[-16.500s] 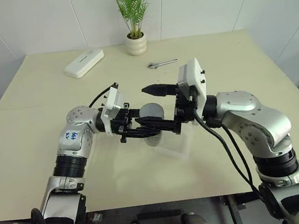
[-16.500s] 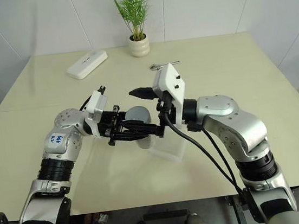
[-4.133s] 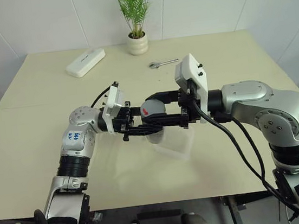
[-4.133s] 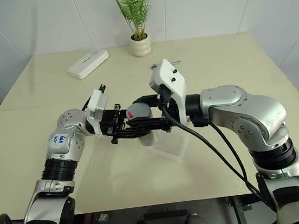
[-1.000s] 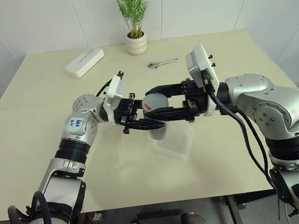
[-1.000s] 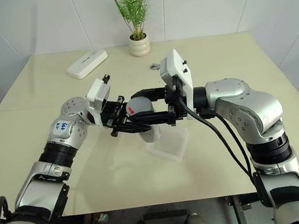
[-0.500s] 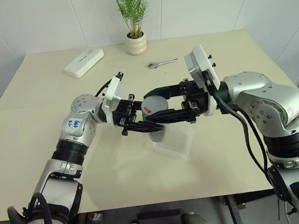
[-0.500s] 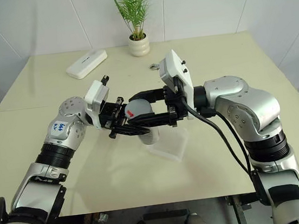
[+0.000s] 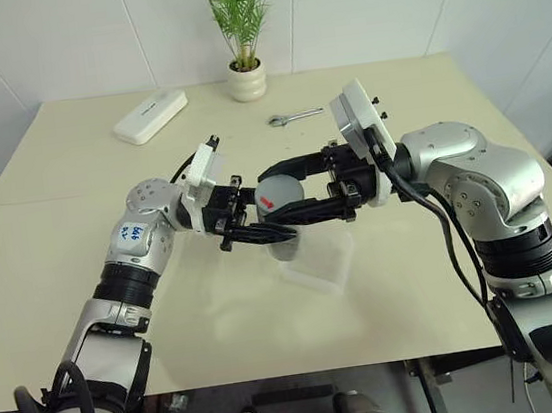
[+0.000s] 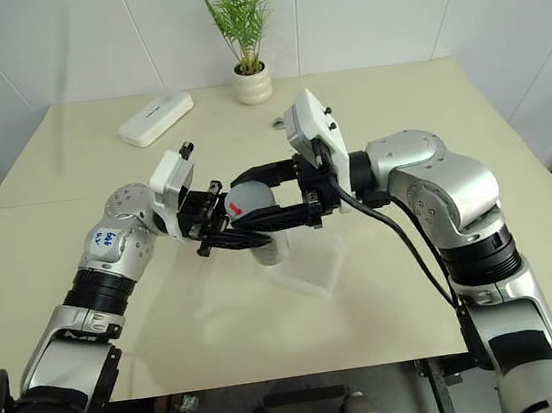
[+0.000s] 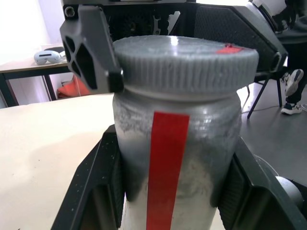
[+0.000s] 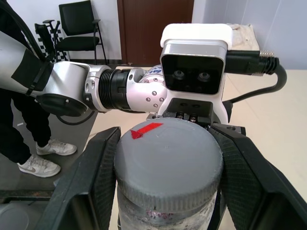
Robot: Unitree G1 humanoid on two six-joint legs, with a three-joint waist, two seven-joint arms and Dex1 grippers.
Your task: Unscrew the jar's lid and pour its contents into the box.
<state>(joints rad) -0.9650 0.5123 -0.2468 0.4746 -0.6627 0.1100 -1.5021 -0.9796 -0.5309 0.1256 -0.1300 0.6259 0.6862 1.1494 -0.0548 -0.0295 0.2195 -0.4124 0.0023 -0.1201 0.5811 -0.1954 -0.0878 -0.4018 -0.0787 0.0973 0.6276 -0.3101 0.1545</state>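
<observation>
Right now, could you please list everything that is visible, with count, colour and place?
jar: one, clear with red stripe, held above the table
lid: one, grey with red mark, on the jar
box: one, translucent white, on the table under the jar
device: one, white, far left of table
plant pot: one, white, far edge
wrench: one, silver, beyond the arms
table: one, cream
left gripper: shut on the jar
right gripper: shut on the lid

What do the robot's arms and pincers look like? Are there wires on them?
Both arms are shiny silver with rounded joints and black ribbed rings. The left arm has a small blue-and-white sticker. Each wrist carries a white boxy camera block. Thick black cables loop along the right arm; a thinner one runs to the left wrist. The left pincer and right pincer have black fingers.
</observation>
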